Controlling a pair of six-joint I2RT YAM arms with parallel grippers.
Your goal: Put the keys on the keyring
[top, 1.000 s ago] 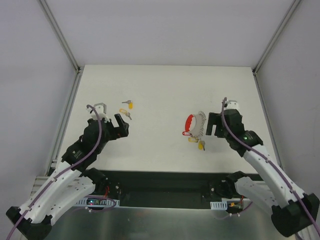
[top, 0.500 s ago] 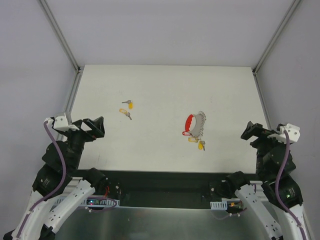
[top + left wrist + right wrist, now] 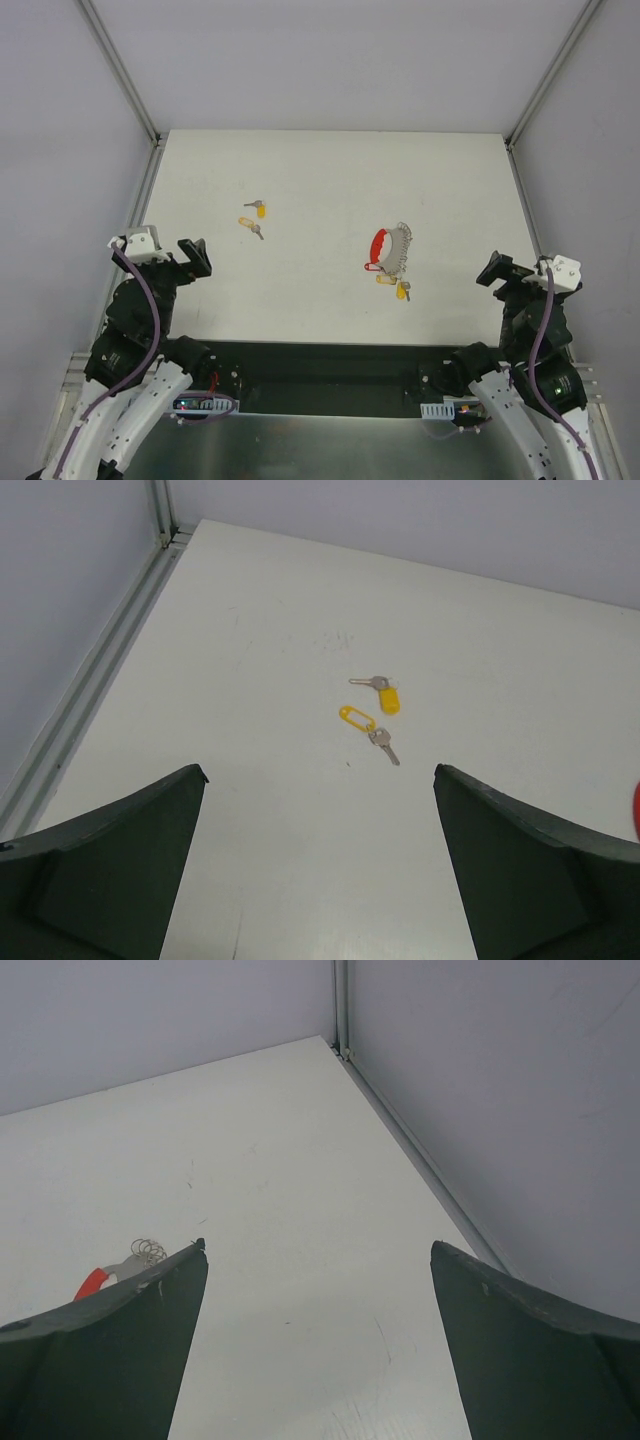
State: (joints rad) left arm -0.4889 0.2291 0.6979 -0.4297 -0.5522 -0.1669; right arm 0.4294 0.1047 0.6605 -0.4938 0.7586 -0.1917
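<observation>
Two keys with yellow heads lie left of the table's middle; the left wrist view shows them ahead of the fingers. The keyring, a red loop on a grey-white coiled strap, lies right of middle, with two more yellow-headed keys right at its near side. My left gripper hangs open and empty near the left front edge. At the right front edge my right gripper is open and empty too. Its left finger partly hides the keyring.
Aluminium rails border the white table on both sides, with grey enclosure walls behind and beside. The arm bases and a dark mounting strip line the near edge.
Both arms have pulled back from the keys and the keyring to the near corners of the table and risen. Both grippers stayed open. Keys and keyring have not moved.
</observation>
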